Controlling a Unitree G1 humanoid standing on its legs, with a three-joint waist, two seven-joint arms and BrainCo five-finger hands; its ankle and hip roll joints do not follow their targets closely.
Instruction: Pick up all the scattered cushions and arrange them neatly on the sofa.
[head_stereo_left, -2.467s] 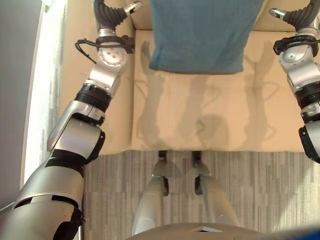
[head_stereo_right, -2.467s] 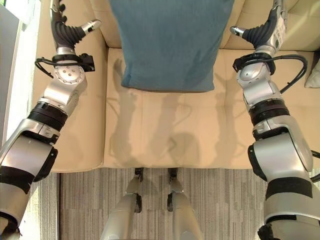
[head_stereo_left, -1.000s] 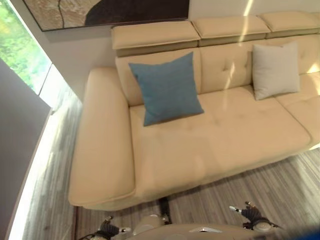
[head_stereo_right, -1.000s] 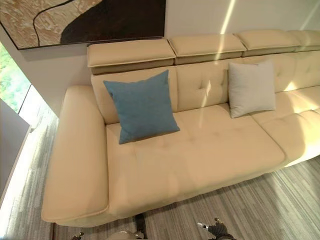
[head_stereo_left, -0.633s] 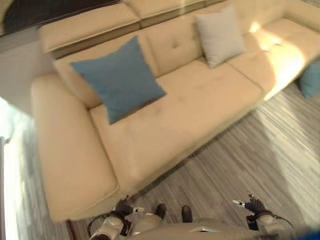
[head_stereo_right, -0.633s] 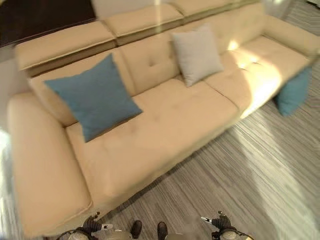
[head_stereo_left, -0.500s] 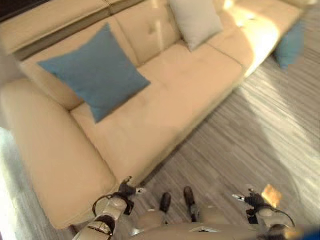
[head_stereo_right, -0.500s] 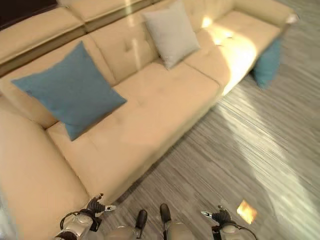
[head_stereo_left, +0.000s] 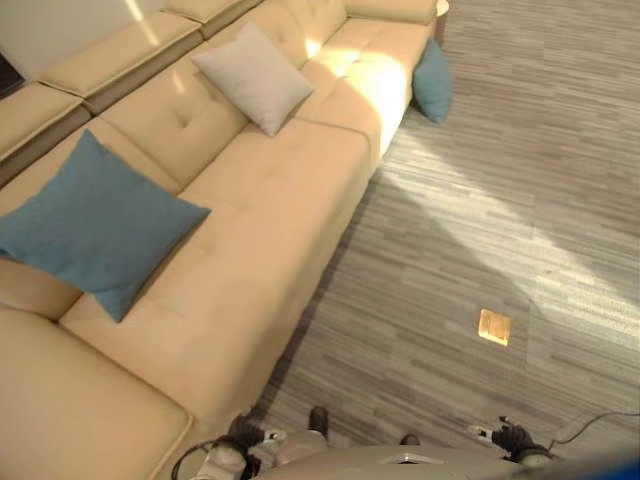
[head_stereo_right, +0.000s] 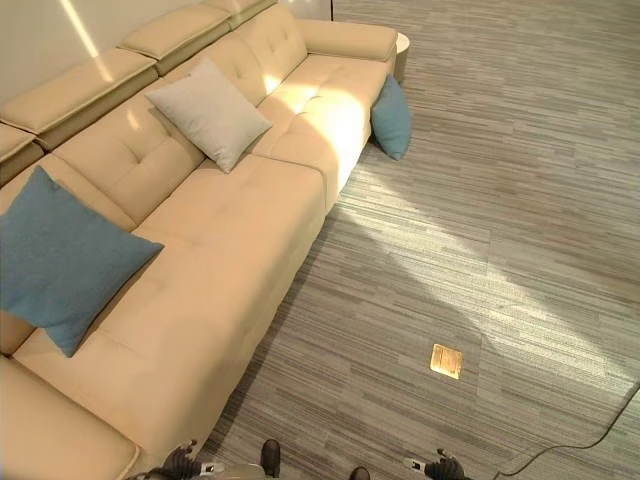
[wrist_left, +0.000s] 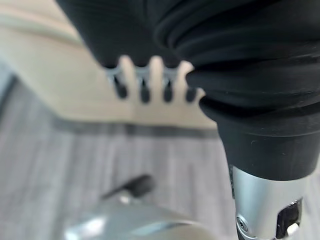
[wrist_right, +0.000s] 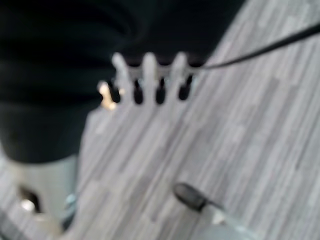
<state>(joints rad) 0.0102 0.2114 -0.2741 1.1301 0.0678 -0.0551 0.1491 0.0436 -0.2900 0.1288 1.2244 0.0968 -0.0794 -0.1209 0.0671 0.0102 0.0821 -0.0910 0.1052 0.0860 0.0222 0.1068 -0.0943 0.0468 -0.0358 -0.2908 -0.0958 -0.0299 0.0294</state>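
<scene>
While both arms hang low, the left hand (wrist_left: 150, 87) and the right hand (wrist_right: 150, 82) carry nothing, their fingers straight and relaxed. Two cushions already sit on the sofa (head_stereo_right: 230, 230): a blue cushion (head_stereo_right: 55, 255) near its close end and a grey cushion (head_stereo_right: 208, 112) further along. The one left out is a teal cushion (head_stereo_right: 392, 118) on the floor (head_stereo_right: 480, 200), leaning against the sofa's far end. It lies well ahead, a little toward the right, so the right hand looks slightly nearer, though the robot probably must walk there first.

Blue cushion (head_stereo_right: 60, 255), grey cushion (head_stereo_right: 208, 112) propped on sofa (head_stereo_right: 230, 215); teal cushion (head_stereo_right: 392, 117) on floor.
</scene>
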